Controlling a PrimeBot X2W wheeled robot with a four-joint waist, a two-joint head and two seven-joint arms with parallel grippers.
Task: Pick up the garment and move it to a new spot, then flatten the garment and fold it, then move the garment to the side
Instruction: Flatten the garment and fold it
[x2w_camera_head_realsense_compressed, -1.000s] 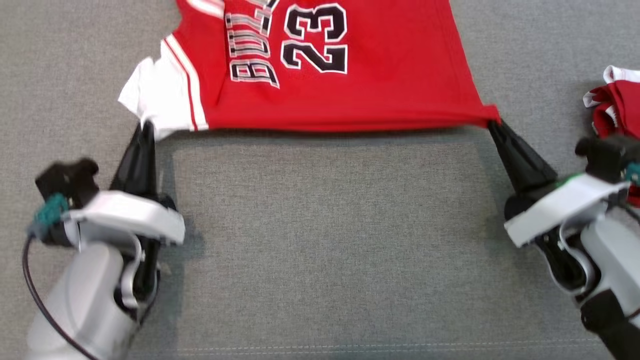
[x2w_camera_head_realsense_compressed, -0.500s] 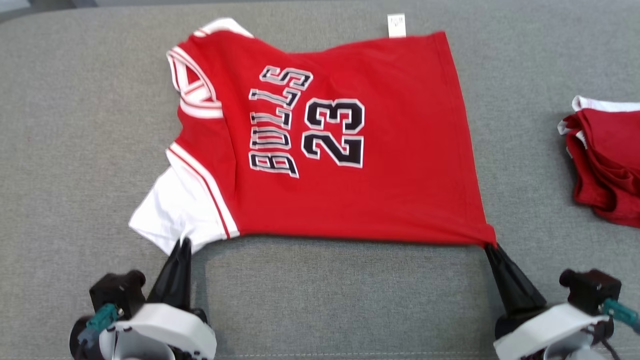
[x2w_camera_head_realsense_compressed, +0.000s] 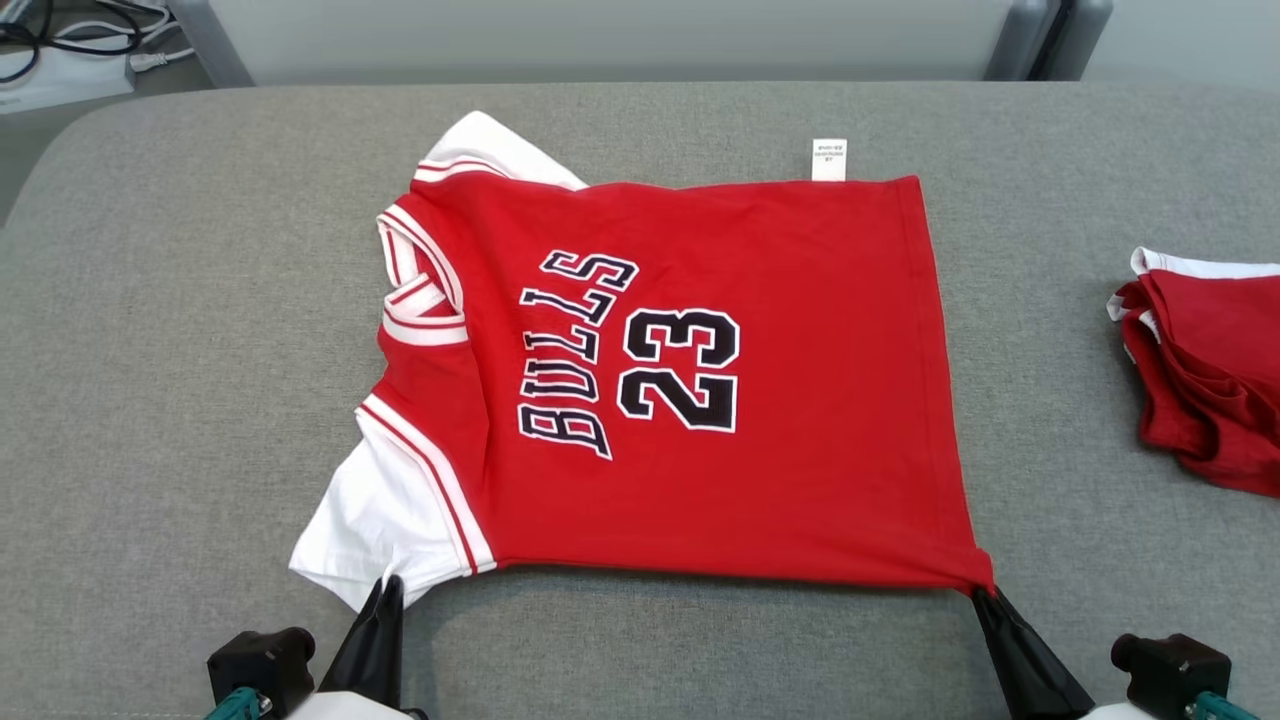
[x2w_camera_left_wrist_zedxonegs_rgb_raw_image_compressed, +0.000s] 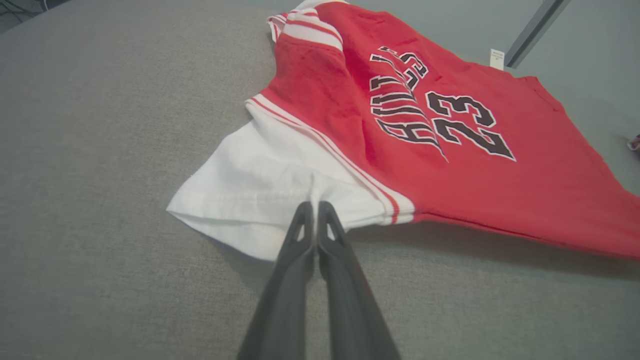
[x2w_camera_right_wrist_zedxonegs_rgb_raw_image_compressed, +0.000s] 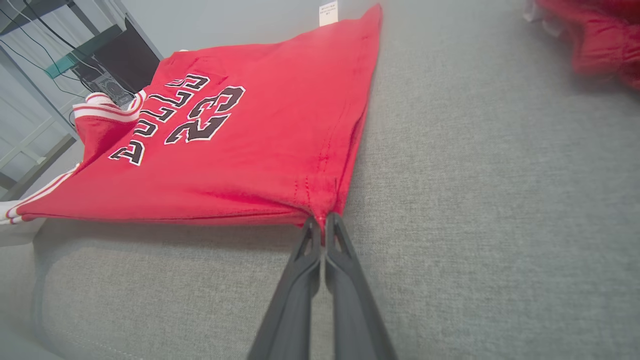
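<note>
garment: red short-sleeved jersey with white sleeves (x2w_camera_head_realsense_compressed: 700, 400) spread on grey fabric table (x2w_camera_head_realsense_compressed: 180, 350), collar left, hem right | left gripper (x2w_camera_head_realsense_compressed: 386, 590): pinching near white sleeve | right gripper (x2w_camera_head_realsense_compressed: 983, 598): pinching near hem corner | relation: jersey lies ahead of both, near edge strung between them

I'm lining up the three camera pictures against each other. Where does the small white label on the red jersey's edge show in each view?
Head view: the label sticks out from the far edge of the jersey, upper middle, slightly right.
Left wrist view: the label is at the upper right, beside the jersey's far corner.
Right wrist view: the label is at the top edge, middle.
Shared landmark: the black 23 printed on the jersey.
</note>
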